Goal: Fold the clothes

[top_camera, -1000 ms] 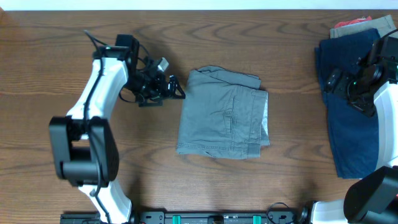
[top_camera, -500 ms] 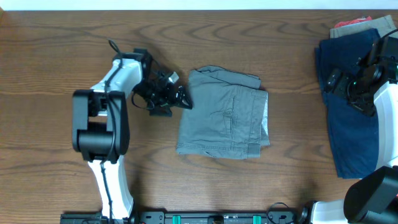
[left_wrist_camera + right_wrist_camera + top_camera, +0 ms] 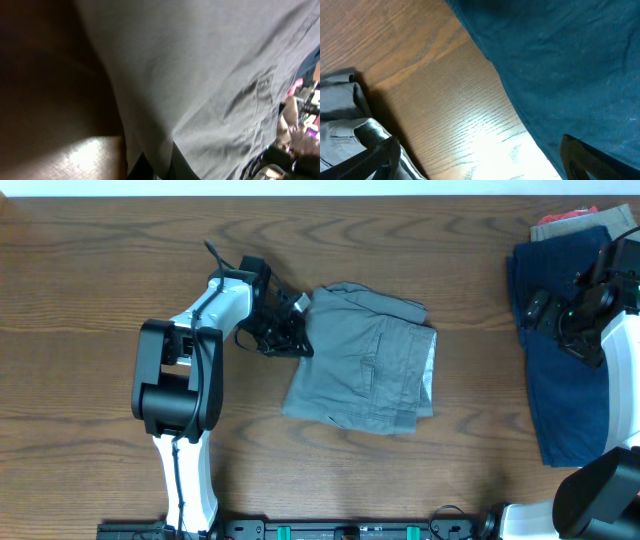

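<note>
Your left gripper [image 3: 296, 338] moved right to the grey shorts [image 3: 365, 375] mid-frame, nudging them. I can't tell if it's closed. Grab the edge firmly.

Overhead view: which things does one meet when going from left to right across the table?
left gripper → grey shorts → navy blue shorts
</note>
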Action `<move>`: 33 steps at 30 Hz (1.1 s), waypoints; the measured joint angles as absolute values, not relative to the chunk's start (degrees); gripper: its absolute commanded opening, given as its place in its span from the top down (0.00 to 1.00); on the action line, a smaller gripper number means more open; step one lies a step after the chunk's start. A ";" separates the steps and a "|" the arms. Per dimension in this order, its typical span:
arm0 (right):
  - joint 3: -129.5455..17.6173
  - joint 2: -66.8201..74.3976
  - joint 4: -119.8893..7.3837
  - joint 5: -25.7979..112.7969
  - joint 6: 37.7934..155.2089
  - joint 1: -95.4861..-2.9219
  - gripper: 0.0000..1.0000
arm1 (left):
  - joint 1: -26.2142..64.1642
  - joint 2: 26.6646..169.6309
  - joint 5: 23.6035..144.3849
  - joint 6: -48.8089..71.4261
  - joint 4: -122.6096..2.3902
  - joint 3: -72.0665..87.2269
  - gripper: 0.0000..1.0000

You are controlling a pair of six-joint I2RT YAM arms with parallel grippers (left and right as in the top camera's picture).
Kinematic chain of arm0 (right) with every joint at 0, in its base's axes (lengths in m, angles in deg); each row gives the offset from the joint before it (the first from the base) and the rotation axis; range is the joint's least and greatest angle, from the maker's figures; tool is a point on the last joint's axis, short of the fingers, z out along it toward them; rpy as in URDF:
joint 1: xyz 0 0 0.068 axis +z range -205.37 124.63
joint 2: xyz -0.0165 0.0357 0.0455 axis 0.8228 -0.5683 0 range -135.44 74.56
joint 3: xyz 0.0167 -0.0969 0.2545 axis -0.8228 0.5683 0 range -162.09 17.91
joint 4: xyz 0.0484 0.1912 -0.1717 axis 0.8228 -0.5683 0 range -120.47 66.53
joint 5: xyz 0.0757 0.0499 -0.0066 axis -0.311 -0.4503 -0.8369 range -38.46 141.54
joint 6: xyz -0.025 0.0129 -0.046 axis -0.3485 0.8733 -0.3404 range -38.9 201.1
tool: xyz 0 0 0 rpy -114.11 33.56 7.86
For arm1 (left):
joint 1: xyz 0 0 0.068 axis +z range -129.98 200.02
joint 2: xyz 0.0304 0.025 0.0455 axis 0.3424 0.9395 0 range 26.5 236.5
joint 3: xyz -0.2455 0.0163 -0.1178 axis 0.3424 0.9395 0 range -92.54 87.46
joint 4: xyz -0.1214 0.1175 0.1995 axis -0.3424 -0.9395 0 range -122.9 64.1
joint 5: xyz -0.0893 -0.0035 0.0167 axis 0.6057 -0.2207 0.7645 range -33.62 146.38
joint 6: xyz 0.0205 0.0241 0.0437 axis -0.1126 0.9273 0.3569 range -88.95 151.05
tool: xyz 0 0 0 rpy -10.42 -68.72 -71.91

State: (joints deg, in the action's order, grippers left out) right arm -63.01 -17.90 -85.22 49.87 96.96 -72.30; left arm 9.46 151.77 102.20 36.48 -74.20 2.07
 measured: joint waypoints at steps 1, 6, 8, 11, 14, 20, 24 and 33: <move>-63.01 -17.90 -85.22 49.87 96.96 -72.30 0.01 | 9.81 151.77 102.29 35.30 -72.93 2.07 0.94; -63.01 -17.90 -85.22 49.87 96.96 -72.30 0.01 | 14.09 151.77 101.24 28.37 -66.66 2.07 0.94; -63.01 -17.90 -85.20 49.87 96.96 -72.30 0.01 | 17.83 151.77 100.10 26.16 -65.13 2.07 0.94; -63.01 -17.90 -85.22 49.87 96.96 -72.30 0.01 | 25.00 151.77 98.51 23.47 -63.12 2.07 0.94; -63.01 -17.90 -85.25 49.87 96.96 -72.30 0.01 | 33.83 151.77 97.70 19.49 -60.71 2.07 0.94; -63.01 -17.90 -85.22 49.87 96.96 -72.30 0.01 | 53.78 151.77 96.26 6.03 -58.18 2.07 0.94; -63.01 -17.90 -85.22 49.87 96.96 -72.30 0.01 | 63.51 151.77 96.04 -3.02 -58.18 2.07 0.94; -63.01 -17.90 -85.22 49.87 96.96 -72.30 0.01 | 68.78 151.77 99.21 -9.29 -60.30 2.07 0.85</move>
